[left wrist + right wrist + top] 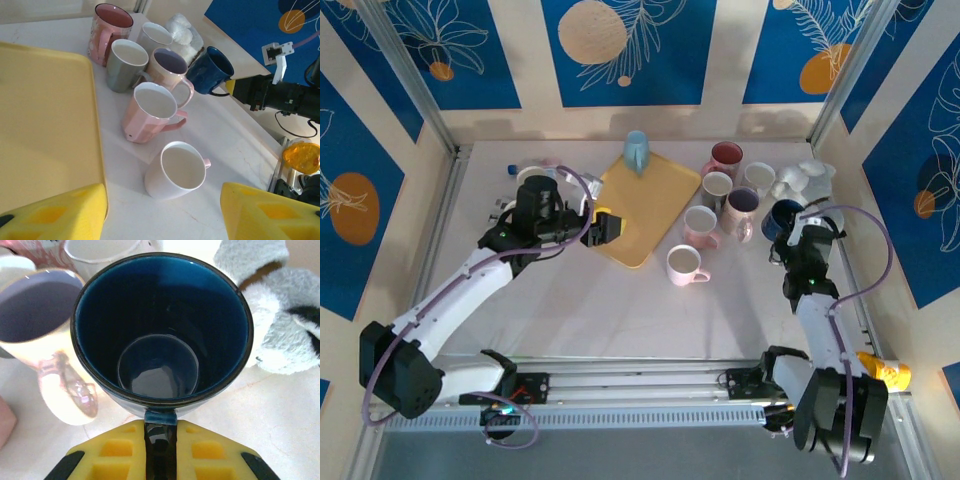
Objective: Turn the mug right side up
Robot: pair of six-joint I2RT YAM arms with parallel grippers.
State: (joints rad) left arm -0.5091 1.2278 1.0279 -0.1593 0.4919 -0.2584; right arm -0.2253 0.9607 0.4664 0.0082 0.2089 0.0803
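The left gripper (607, 228) stands open and empty, its yellow fingers (55, 215) well apart over the near-left edge of the tray (655, 200). It touches nothing. The left arm (470, 275) reaches from its base at the table's near-left corner towards the far left. There the wrist turns right, so the gripper points across the table (610, 310) at the cluster of mugs.

Right of the tray, a white mug (683, 264) stands upright nearest the near edge. A pink mug (699, 224) stands just beyond it, with more upright mugs behind.

At the right end of that cluster, near the table's right edge, the right gripper (160, 440) is closed on the handle of the blue mug (160, 330). One yellow finger (210, 450) presses on each side of the handle. The blue mug is tilted, with its mouth facing up and back towards the right wrist, so the dark glazed inside and round bottom show. I cannot tell whether its base rests on the table. A grey and white plush toy (290, 340) lies just beside it on the far right. The right arm (820, 320) rises from its base at the near-right corner and runs along the right edge, with its wrist angled far-left into the mug.
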